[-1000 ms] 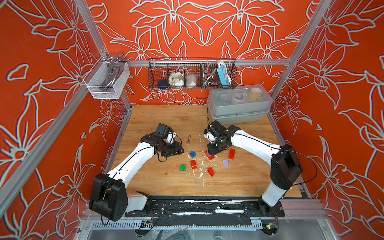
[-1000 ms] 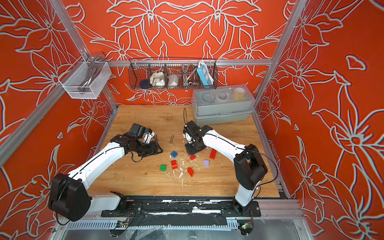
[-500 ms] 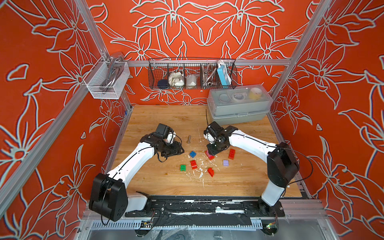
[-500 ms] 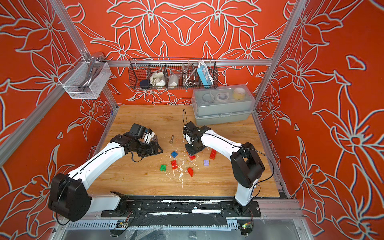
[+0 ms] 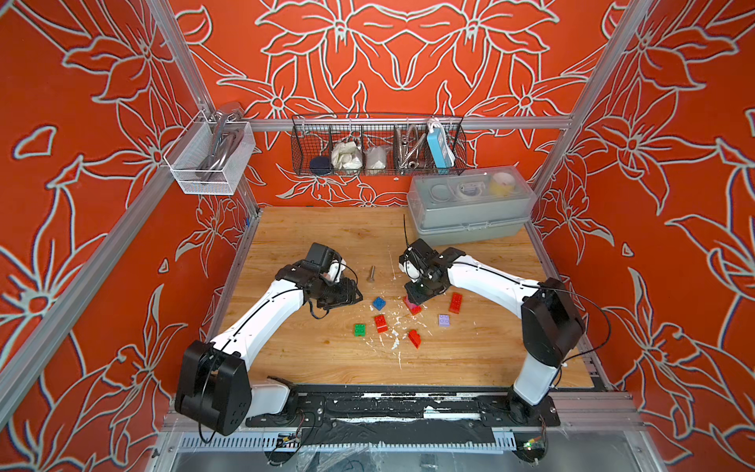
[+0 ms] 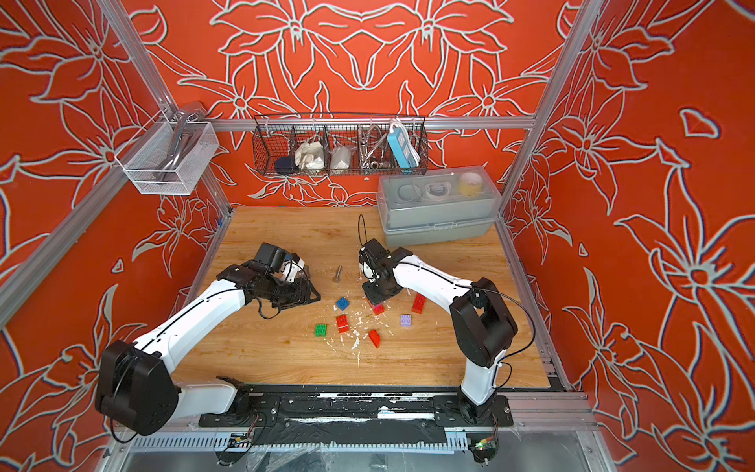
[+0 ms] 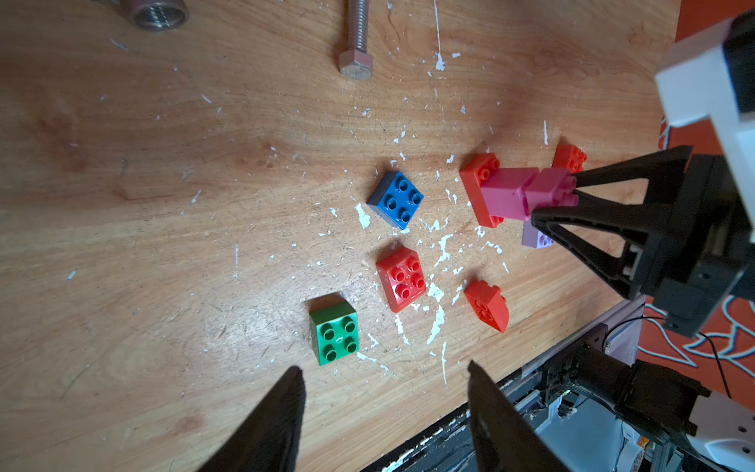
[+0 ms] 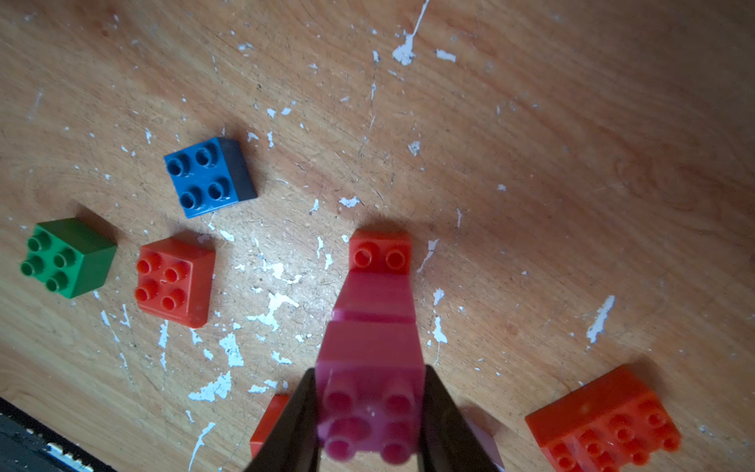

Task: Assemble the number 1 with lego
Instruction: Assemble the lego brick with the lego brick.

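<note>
My right gripper (image 8: 369, 371) is shut on the top of a pink lego stack (image 8: 369, 327). The stack stands on a red brick (image 8: 380, 255) on the table. In both top views this gripper (image 5: 417, 297) points down at mid-table. The left gripper (image 7: 382, 370) is open and empty, hovering left of the bricks (image 5: 354, 295). Loose lego lies around: a blue brick (image 5: 379, 303), a green one (image 5: 359, 329), a square red one (image 5: 380, 323), a sloped red one (image 5: 414, 338), a long red one (image 5: 456, 303) and a lilac one (image 5: 444, 320).
A grey bolt (image 5: 371, 274) lies behind the bricks and a metal sleeve (image 7: 155, 12) beyond it. A grey lidded box (image 5: 470, 208) stands at the back right. A wire basket (image 5: 378, 145) and a white mesh basket (image 5: 208, 157) hang on the walls. White flecks litter the wood.
The right arm's elbow has shifted slightly to the left. Both grippers and all the bricks stay where they were.
</note>
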`<state>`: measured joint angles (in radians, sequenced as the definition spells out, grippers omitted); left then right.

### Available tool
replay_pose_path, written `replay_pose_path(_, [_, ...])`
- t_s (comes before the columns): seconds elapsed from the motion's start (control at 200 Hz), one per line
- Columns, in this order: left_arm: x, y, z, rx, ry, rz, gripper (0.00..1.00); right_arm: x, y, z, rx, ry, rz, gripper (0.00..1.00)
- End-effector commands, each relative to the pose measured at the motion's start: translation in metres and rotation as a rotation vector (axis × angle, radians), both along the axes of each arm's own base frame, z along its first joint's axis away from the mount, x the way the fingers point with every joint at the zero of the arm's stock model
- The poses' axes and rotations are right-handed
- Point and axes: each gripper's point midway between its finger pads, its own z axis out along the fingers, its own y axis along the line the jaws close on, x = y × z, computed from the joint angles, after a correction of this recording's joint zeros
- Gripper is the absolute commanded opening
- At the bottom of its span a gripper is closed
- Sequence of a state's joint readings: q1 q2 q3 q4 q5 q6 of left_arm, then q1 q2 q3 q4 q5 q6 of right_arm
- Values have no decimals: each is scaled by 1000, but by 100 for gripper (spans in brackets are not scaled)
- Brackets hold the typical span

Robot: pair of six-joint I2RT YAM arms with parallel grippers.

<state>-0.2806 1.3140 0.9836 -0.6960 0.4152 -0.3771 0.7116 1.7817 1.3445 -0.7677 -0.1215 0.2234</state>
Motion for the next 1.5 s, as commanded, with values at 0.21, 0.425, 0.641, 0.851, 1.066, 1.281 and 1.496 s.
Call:
replay_pose_path(0.21, [-4,-3,-2,-7,6,-31,62,-5,-15,-19,-105,63,-18,35])
replay_pose_path(0.425, [-4,-2,-2,-8,7,-31,62,-5,-25,-25,-187,69,-31,34])
replay_pose_path(0.641, [-4,-3,-2,-9,6,-32,62,-5,-24,-26,-211,72,-46,32])
replay_pose_path(0.851, [-5,-2,-2,-8,7,-32,62,-6,-22,-31,-216,75,-64,32])
replay_pose_path(1.066, [-5,-2,-3,-5,8,-33,62,-8,-21,-41,-214,91,-70,31])
replay_pose_path(1.281, [-5,-2,-3,-4,9,-33,62,-7,-26,-50,-246,93,-72,30])
replay_pose_path(1.496, [-5,-1,-5,3,11,-32,62,-8,-19,-52,-214,110,-69,30])
